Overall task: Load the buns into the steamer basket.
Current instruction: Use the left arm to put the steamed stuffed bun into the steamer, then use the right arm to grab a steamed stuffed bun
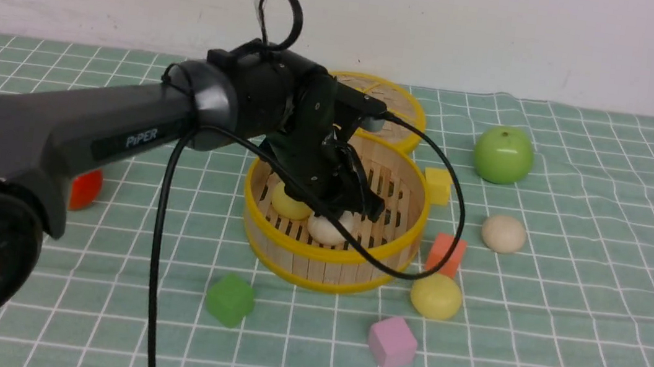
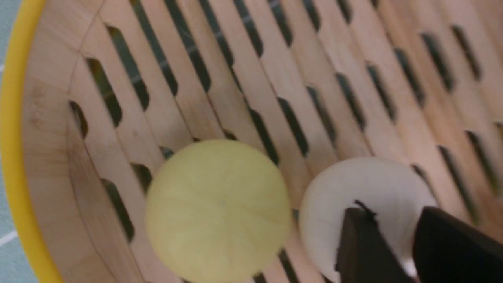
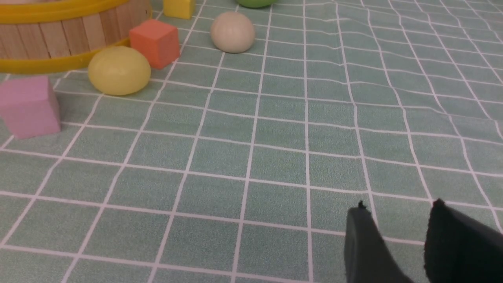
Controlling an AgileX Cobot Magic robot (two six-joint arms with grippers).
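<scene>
The steamer basket [image 1: 327,257] stands mid-table, and my left arm reaches down into it. Two buns lie on its slat floor, one pale yellow [image 1: 289,202] and one beige-white [image 1: 326,229]. In the left wrist view the yellow bun [image 2: 218,210] sits beside the white bun [image 2: 353,184], close to the basket wall [image 2: 43,157]. My left gripper [image 2: 393,212] hangs just over the white bun with its jaws apart. Outside the basket, another white bun [image 1: 503,233] and another yellow bun [image 1: 437,295] rest on the cloth. My right gripper [image 3: 399,205] is open over bare cloth, holding nothing.
A flat yellow-rimmed lid [image 1: 400,118] lies behind the basket and a green apple [image 1: 503,154] sits to the right. Around the basket are cubes in yellow [image 1: 438,184], orange [image 1: 446,254], pink [image 1: 391,342] and green [image 1: 230,299]. A red object [image 1: 86,188] sits at the left.
</scene>
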